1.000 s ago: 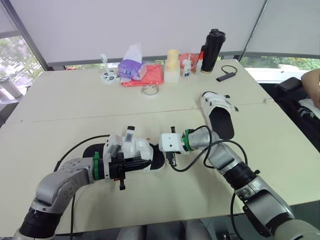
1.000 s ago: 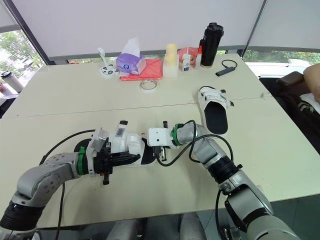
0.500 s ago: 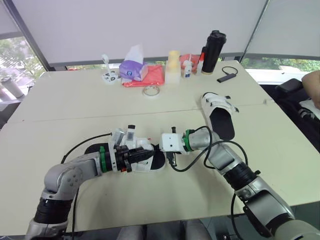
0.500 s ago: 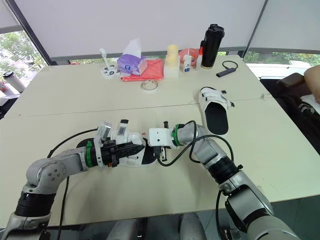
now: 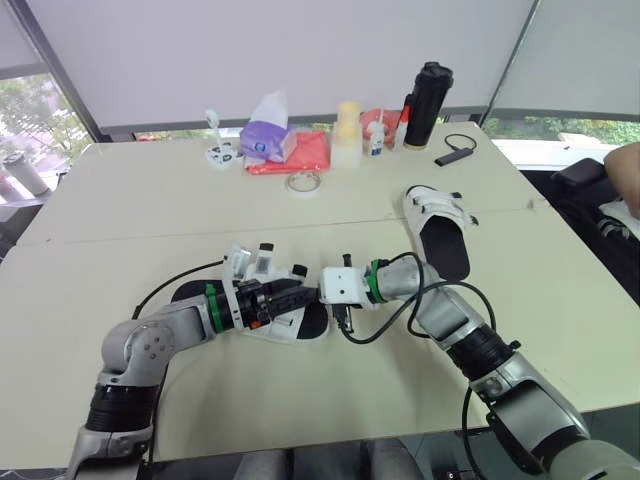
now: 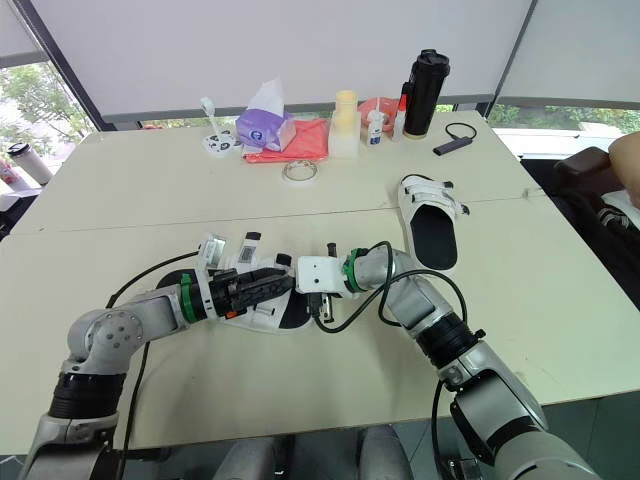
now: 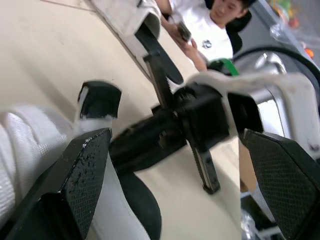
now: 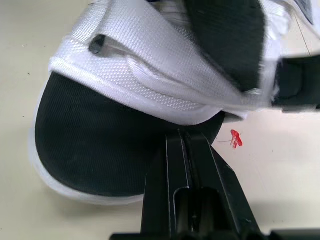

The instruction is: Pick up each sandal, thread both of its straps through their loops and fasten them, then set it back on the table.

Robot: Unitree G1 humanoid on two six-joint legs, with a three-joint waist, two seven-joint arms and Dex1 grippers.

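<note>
A two-armed humanoid is working over a cream table (image 5: 120,230), where the nearer sandal (image 5: 310,322) is lying flat on its sole near the front edge. The farther sandal (image 5: 440,235) is sitting well apart on the robot's right. Whether its straps are fastened cannot be told from here.

Both arms are meeting over the nearer sandal from opposite sides. The left gripper (image 5: 305,296) is reaching across the white upper with its jaws spread wide, one of its pads (image 7: 75,180) lying just beside the white strap (image 8: 150,90) and gripping nothing. The right gripper (image 8: 188,136) is pressing its tip against the edge of the black footbed at the toe, with its two fingers drawn tight together and nothing visible between them. A black-tipped strap end (image 7: 100,100) is standing free above the webbing.

The work appears to be at the strap-fastening step on this first sandal, done on the table rather than in the air. The next move probably calls for the left jaws to close on that loose end and draw it through its loop. The right arm would need to be steadying the sole meanwhile.
</note>
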